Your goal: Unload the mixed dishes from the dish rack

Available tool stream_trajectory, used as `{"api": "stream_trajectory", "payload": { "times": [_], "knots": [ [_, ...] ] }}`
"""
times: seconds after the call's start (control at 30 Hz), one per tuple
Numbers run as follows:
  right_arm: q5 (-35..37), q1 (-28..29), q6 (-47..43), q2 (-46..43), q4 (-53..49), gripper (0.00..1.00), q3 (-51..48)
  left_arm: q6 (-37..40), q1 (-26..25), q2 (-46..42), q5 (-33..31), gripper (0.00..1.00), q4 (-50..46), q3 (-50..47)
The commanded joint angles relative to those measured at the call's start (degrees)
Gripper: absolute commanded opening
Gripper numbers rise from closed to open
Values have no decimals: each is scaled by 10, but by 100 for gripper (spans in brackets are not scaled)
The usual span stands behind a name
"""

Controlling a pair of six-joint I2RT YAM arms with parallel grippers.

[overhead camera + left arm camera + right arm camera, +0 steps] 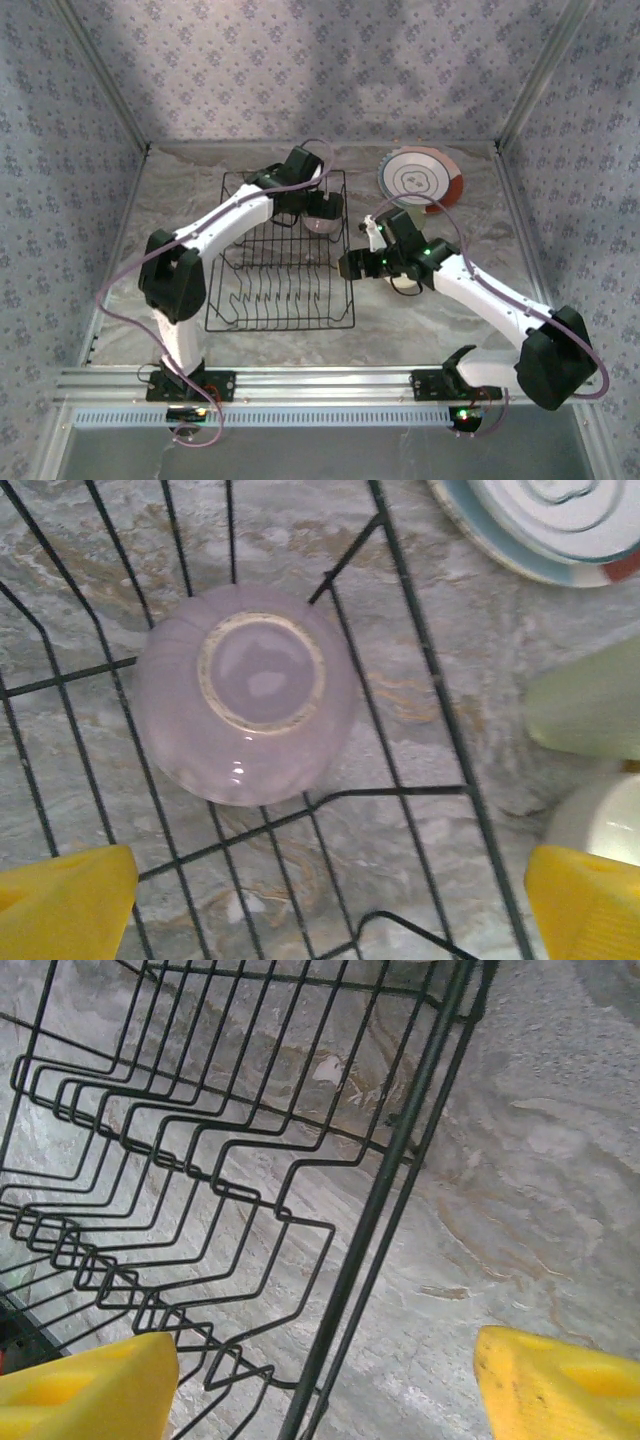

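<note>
We have the left gripper point(320, 910) hanging straight over the lavender bowl point(248, 695), its yellow fingers spread as wide as they go and holding nothing. The bowl sits upside down, foot ring up, in the far right corner of the dish rack point(280, 327). That suits draining, but it leaves only the rounded outer wall to pinch. We judge the wide spread is there so the fingers can straddle that wall on the way down.

The right gripper point(320, 1390) is held up beside the rack's right side. Its fingers are parted with nothing in them, and the rack's side rail runs across the gap below. It may be placed there to steady the light wire frame while the bowl comes out, but we cannot tell that for sure.

The rest of the rack looks bare in the overhead view. A ringed plate point(420, 178) with an orange-red patch on its rim lies flat on the marbled table point(400, 330), beyond the rack's far right corner. Just outside the rack wall, the left wrist view catches a pale green cup point(590, 710) and a cream vessel point(600, 820) close together. By our reckoning the bowl is the last piece to unload. The corner wires around it leave little room for the fingers.
</note>
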Motion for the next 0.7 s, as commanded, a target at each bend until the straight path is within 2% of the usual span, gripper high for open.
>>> {"api": "stream_trajectory", "payload": {
  "times": [0.0, 0.2, 0.67],
  "knots": [
    [-11, 16, 15, 16, 19, 71, -5, 26, -3, 34, -48, 99, -54, 48],
    [-1, 30, 21, 27, 18, 60, -3, 27, 3, 83, -84, 99, -70, 91],
    [-1, 40, 24, 47, 9, 32, 6, 33, 23, 164, -62, 99, -86, 157]
  ]
}}
